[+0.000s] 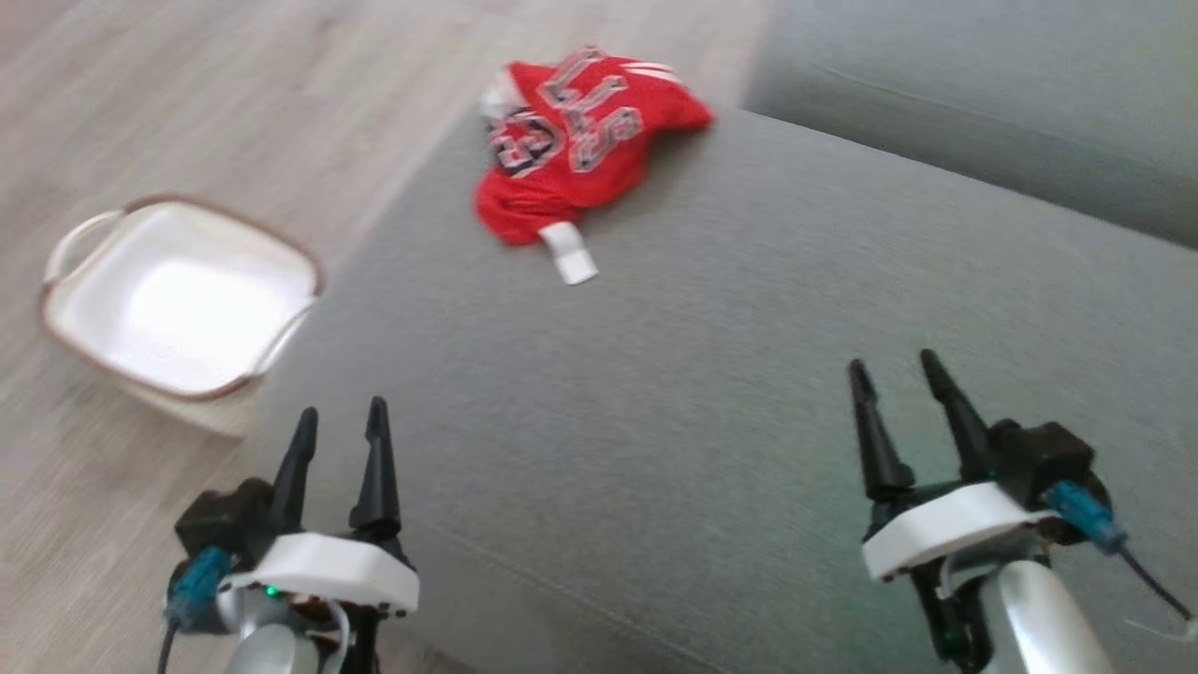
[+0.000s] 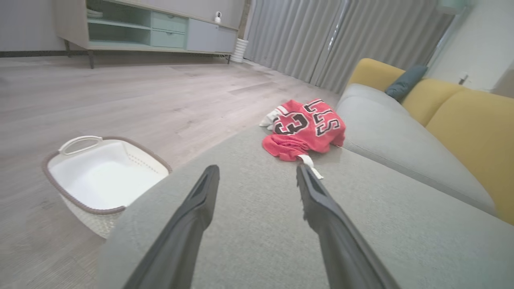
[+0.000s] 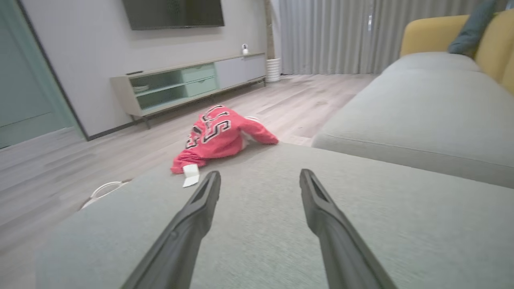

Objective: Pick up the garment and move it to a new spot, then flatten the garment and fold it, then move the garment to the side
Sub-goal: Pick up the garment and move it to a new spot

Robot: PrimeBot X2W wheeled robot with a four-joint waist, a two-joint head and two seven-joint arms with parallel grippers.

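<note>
I read a big black-and-white "3" on the red garment [image 2: 305, 130], w/ part of another digit beside it, plus letters "LLS", in left wrist view. Its white tag [image 2: 310, 163]: too small to read.

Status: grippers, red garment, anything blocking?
Left gripper open, empty; right gripper open, empty. Crumpled red lettered jersey untouched at far edge of grey fabric sofa cushion. No obstacle between; white brown-rimmed basket on floor, left.

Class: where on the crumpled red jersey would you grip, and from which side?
Probably the bunched near edge of the red jersey, beside its white strip, from above on the robot's side: cloth humps up there, whereas the strip lies flat on the grey cushion.
</note>
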